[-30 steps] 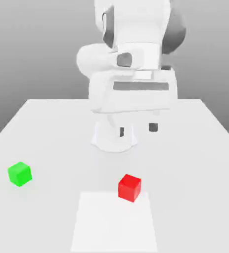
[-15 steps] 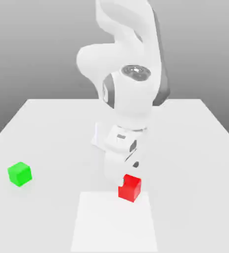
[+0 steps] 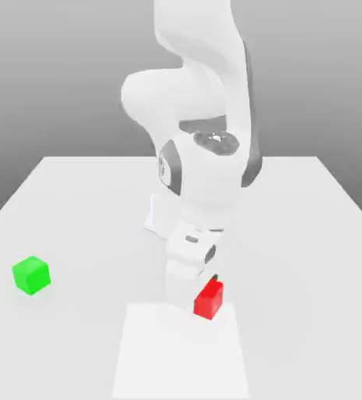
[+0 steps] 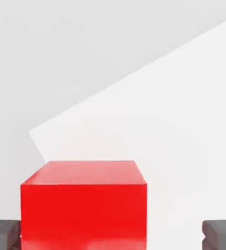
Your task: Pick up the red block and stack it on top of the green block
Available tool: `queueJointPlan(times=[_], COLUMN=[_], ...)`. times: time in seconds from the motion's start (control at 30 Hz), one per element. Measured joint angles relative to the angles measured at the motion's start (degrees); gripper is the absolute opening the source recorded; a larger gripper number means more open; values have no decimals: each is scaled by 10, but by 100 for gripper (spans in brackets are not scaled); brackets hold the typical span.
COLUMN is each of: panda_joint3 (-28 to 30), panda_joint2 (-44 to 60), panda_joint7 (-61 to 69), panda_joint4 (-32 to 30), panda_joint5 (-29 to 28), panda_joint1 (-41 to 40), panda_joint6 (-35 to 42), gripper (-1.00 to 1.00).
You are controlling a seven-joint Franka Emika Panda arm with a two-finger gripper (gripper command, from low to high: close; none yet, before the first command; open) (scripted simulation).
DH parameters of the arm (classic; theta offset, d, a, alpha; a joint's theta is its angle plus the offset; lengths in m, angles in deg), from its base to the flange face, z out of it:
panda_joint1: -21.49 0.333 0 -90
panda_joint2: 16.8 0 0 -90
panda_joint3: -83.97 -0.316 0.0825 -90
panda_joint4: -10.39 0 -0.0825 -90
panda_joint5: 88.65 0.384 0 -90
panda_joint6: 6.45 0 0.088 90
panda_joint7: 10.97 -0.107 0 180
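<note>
Red block (image 4: 83, 205), matte cube, between spread hand (image 4: 113, 234) fingers; green block (image 3: 31, 275) well apart.

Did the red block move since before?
No. The red block stayed put, as did the green block.

We see the red block (image 4: 83, 205) resting on the pale bench (image 4: 173, 122), between the gripper (image 4: 112, 237) fingertips: one dark fingertip (image 4: 2, 234) touches its side, the other (image 4: 221, 233) stands apart. A lighter panel of the bench lies beyond.
</note>
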Motion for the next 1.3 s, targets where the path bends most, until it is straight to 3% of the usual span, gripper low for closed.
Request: queueJointPlan(times=[0.13, 0.17, 0.4, 0.57, 0.77, 0.97, 1.3], panda_joint3=[-54, -61, -61, -12, -6, -10, 15], panda_joint2=[23, 27, 26, 1, -38, -80, -157], panda_joint7=[27, 30, 27, -10, -28, -4, 74], panda_joint4=[-5, -6, -6, 1, 2, -5, -31], panda_joint5=[31, 35, 30, -14, -37, -6, 93], panda_joint1=[-50, -57, -57, -16, -14, -10, 31], panda_joint6=[-33, -38, -36, 1, 47, 84, 122], gripper=[0, -100, -100, -100, -100, -100, -100])
